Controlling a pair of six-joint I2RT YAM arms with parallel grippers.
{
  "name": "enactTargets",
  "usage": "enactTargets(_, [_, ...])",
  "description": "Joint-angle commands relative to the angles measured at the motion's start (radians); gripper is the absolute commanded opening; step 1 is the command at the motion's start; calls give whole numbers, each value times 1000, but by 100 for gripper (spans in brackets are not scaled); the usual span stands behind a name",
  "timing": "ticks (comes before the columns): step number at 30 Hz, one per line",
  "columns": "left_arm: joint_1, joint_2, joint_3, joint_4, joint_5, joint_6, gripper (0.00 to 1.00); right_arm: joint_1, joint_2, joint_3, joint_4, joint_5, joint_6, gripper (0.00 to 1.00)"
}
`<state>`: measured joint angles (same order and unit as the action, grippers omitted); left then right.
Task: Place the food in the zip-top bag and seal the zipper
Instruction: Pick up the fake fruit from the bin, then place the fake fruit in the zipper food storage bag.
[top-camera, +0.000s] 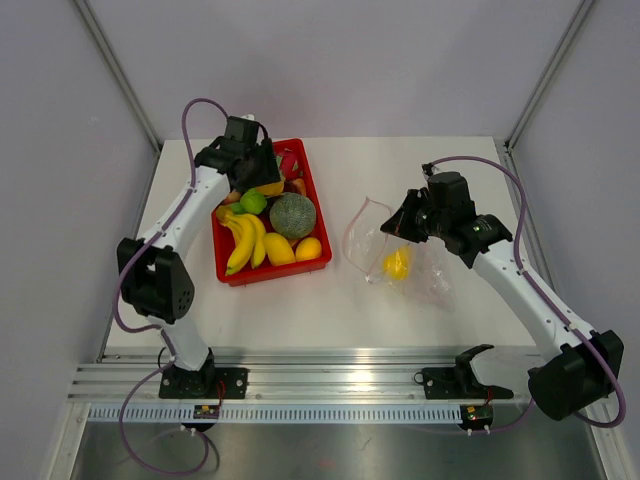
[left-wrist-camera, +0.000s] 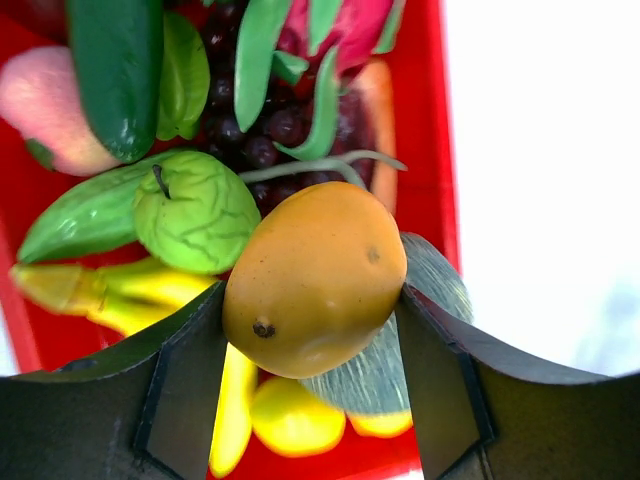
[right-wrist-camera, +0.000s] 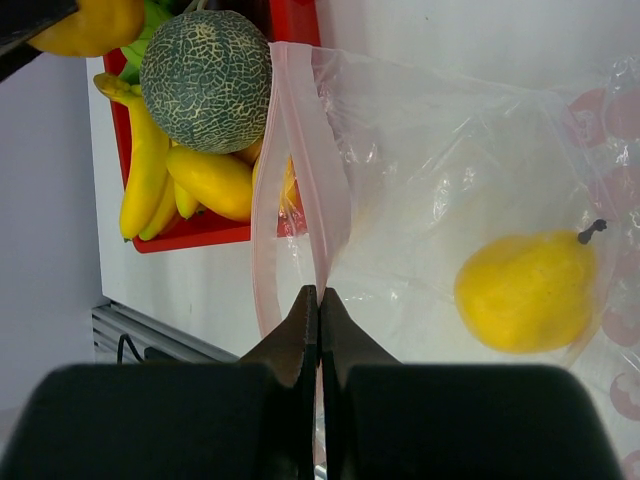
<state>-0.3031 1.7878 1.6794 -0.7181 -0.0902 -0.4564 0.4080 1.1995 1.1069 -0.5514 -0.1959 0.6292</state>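
My left gripper (left-wrist-camera: 312, 320) is shut on an orange-yellow mango (left-wrist-camera: 315, 275) and holds it above the red tray (top-camera: 318, 262). It shows over the tray's far end in the top view (top-camera: 262, 172). In the tray lie bananas (top-camera: 243, 240), a netted melon (top-camera: 292, 215), a green apple (left-wrist-camera: 195, 212) and other toy food. My right gripper (right-wrist-camera: 320, 298) is shut on the pink zipper (right-wrist-camera: 335, 195) edge of the clear zip-top bag (top-camera: 385, 245) and holds its mouth open toward the tray. A yellow pear (right-wrist-camera: 525, 290) lies inside the bag.
The red tray's near edge (right-wrist-camera: 190, 232) sits just left of the bag mouth. The table's front rail (top-camera: 340, 380) runs below. White table surface lies between the tray and the bag and to the right of the bag.
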Motion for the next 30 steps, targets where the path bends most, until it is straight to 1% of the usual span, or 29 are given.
enactTargets(1, [-39,-146,-29,9,-10,35,19,9,8,37,33,-14,3,1])
enactTargets(5, [-112,-229,-60,-9,29,56,18,9,12,42,36,-19,4,1])
enactTargets(6, [-152,-257,-69,-12,53,58,18,8,12,45,36,-17,3,1])
enactTargets(8, [-197,-281,-84,-9,79,59,19,9,12,47,36,-14,6,1])
enactTargets(9, [-238,-292,-87,-4,117,58,19,9,14,47,39,-14,6,1])
enactTargets(12, [-310,-298,-101,17,220,41,18,9,12,50,38,-16,6,1])
enactTargets(14, [-340,-297,-122,52,294,21,18,9,8,50,38,-17,6,1])
enactTargets(17, [-378,-277,-145,100,351,-4,19,9,2,54,31,-17,6,1])
enactTargets(24, [-462,-194,-129,137,388,-36,19,9,-23,50,25,-22,10,1])
enactTargets(26, [-475,-159,-119,137,376,-42,22,9,-28,47,24,-23,13,1])
enactTargets(27, [-482,-150,-109,137,371,-44,25,9,-31,47,27,-28,18,1])
enactTargets(28, [-484,-142,-104,135,371,-45,31,8,-34,45,27,-28,20,1])
enactTargets(29, [-485,-130,-96,129,374,-44,60,8,-37,44,27,-30,20,1])
enactTargets(30, [-487,-116,-89,121,379,-44,72,9,-40,45,24,-27,20,1])
